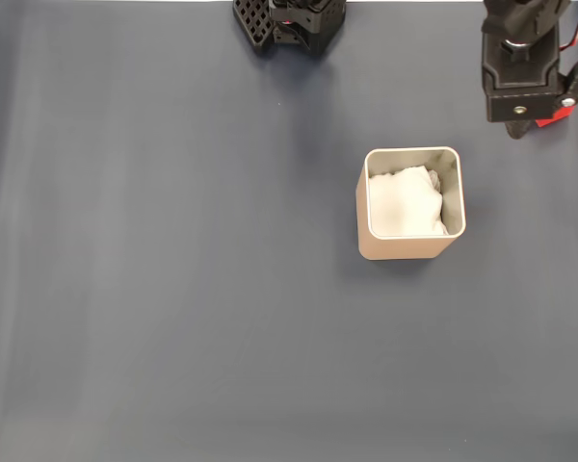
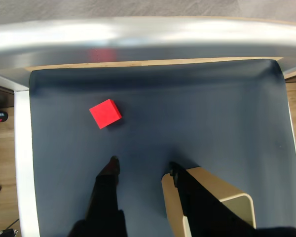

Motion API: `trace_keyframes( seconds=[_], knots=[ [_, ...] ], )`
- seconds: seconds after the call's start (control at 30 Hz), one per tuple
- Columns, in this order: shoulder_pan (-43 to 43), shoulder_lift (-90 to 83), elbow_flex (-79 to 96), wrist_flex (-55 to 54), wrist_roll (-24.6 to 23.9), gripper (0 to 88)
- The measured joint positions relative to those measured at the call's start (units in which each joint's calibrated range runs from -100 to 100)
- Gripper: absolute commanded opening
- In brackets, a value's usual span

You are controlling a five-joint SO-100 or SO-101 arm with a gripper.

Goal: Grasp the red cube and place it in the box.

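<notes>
The red cube [image 2: 105, 113] lies on the dark mat in the wrist view, ahead of my gripper [image 2: 143, 169] and a little to its left, apart from both fingers. The gripper is open with nothing between its fingers. The beige box [image 2: 207, 197] stands just right of the right finger. In the fixed view the box [image 1: 410, 248] sits right of centre with white padding inside. My gripper [image 1: 520, 123] hovers above and to the right of it. A red corner of the cube [image 1: 557, 115] peeks out at the gripper's right edge, the rest hidden by the arm.
A second arm's black gripper shows at the top centre of the fixed view. The dark mat [image 1: 173, 289] stretches left and below the box. In the wrist view a pale metal rail [image 2: 148, 37] runs along the mat's far edge.
</notes>
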Motion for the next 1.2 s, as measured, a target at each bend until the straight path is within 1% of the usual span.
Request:
trace_keyframes(
  seconds=[0.17,0.33,0.83,1.2],
  knots=[
    [0.0,1.52,-1.37,0.0,0.98,31.2],
    [0.0,1.52,-1.09,-2.36,2.78,34.0],
    [-1.2,5.88,-0.73,-9.91,7.23,35.6],
    [-1.2,10.61,-1.28,-13.89,8.89,36.0]
  ],
)
